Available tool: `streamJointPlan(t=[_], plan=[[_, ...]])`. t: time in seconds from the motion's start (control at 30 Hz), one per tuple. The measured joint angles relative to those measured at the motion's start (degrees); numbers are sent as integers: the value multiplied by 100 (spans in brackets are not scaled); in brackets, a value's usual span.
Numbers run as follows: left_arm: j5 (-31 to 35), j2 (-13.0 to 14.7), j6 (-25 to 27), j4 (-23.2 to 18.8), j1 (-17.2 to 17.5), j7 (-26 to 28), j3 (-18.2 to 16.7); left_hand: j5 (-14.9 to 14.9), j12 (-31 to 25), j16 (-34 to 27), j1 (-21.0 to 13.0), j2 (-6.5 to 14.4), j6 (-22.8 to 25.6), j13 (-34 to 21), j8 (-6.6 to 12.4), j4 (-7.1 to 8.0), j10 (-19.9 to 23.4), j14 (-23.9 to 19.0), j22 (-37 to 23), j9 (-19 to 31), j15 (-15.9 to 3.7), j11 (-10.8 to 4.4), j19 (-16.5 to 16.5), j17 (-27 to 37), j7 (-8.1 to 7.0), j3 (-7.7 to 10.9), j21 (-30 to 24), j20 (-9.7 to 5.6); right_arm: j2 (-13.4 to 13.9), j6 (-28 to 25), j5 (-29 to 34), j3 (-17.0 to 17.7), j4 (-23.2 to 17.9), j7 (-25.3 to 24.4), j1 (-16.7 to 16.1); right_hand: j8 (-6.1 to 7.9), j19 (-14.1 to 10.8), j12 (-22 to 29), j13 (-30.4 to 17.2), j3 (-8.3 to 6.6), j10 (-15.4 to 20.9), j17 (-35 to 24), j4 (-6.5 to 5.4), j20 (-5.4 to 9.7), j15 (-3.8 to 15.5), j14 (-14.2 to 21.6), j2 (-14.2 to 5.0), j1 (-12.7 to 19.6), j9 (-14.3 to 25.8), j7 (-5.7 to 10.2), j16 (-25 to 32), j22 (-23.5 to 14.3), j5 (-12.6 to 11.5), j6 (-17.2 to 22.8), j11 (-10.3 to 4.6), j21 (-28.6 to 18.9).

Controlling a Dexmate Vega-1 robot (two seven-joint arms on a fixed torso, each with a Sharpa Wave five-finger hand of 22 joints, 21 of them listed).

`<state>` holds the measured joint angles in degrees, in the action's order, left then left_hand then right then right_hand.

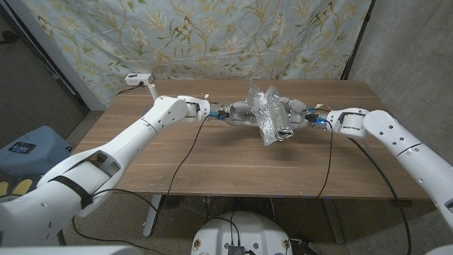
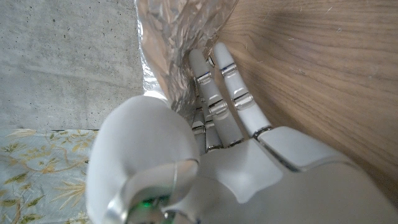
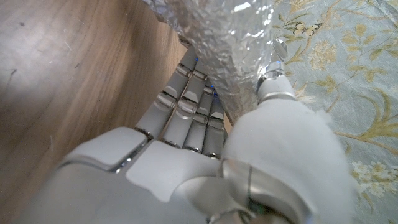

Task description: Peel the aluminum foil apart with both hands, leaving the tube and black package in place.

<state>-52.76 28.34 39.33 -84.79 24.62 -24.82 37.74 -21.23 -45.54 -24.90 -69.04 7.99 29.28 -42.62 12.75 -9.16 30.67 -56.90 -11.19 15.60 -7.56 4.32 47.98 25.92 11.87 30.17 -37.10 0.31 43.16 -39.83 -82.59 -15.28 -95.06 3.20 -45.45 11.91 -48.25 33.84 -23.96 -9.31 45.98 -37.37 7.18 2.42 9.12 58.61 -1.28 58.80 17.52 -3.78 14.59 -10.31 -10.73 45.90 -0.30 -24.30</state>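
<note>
Left hand [image 1: 239,113] gripping the left edge of the crumpled aluminum foil [image 1: 267,108], fingers [image 2: 214,93] pressed together and tucked into the wrap, bundle lifted slightly above the middle of the worktop [image 1: 212,159], toward its far side. Right hand [image 1: 297,115] clamped on the right edge, fingers [image 3: 186,102] closed side by side against the foil. Likely trouble: tearing the thin sheet instead of opening it if pulled unevenly, or spilling whatever sits hidden inside; tube and black package impossible to make out here.
</note>
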Motion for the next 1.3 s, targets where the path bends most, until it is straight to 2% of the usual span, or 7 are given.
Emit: streamJointPlan(t=[0.27, 0.57, 0.8, 0.97, 1.3], plan=[[-28, 72, -12, -90, 40, 30, -46, 0, 21, 0, 0, 0, 33, 0, 1, 0, 0, 0, 0, 36, 0, -1, -30, 27, 33, 0, -20, 30, -23, 77, -22, 2, 23, 65, -72, -27, 60, -85, 40, 72, -50, 54, -40, -59, -47, -47, -157, 50, -28, -22, -46, 2, 17, -65, 49, 0], [-30, 149, -27, -198, 66, 77, -65, -45, 21, 0, 0, 0, 62, 0, 1, 0, 31, 0, 0, 52, 0, -32, -30, 38, 21, 0, -58, 30, -67, 285, -26, 42, 49, 248, -194, -34, 92, -133, 92, 96, -81, 75, -63, -91, -66, -128, -188, 23, -29, -21, -51, 2, 17, -121, 20, 0], [-31, 183, -16, -267, 74, 122, -66, -45, 21, 0, 0, 0, 103, 0, 1, 0, 35, 0, 0, 72, 0, -37, -30, 54, 40, 0, -63, 30, -91, 408, -22, 86, 65, 377, -296, -76, 123, -174, 112, 231, -121, 112, -148, -121, -66, -170, -308, -12, -54, -18, -101, 2, 61, -160, 59, 39], [-33, 201, 13, -309, 75, 142, -66, -45, 21, 0, 0, 0, 143, -1, 1, 0, 34, 0, 28, 89, 0, -36, -29, 52, 39, 1, -85, 30, -92, 478, -19, 122, 67, 451, -350, -76, 123, -207, 138, 254, -152, 175, -171, -121, -74, -179, -274, -206, -55, -12, -128, 2, 60, -174, 90, 39], [-37, 231, 44, -377, 75, 157, -44, -45, 42, 4, 0, 0, 175, -1, 1, 0, 64, 1, 28, 105, -1, -65, -29, 50, 31, 1, -106, 30, -42, 579, -18, 232, 29, 510, -457, -76, 145, -228, 138, 252, -152, 238, -173, -143, -86, -210, -252, -243, -79, -30, -177, 1, 60, -193, 90, 84]])
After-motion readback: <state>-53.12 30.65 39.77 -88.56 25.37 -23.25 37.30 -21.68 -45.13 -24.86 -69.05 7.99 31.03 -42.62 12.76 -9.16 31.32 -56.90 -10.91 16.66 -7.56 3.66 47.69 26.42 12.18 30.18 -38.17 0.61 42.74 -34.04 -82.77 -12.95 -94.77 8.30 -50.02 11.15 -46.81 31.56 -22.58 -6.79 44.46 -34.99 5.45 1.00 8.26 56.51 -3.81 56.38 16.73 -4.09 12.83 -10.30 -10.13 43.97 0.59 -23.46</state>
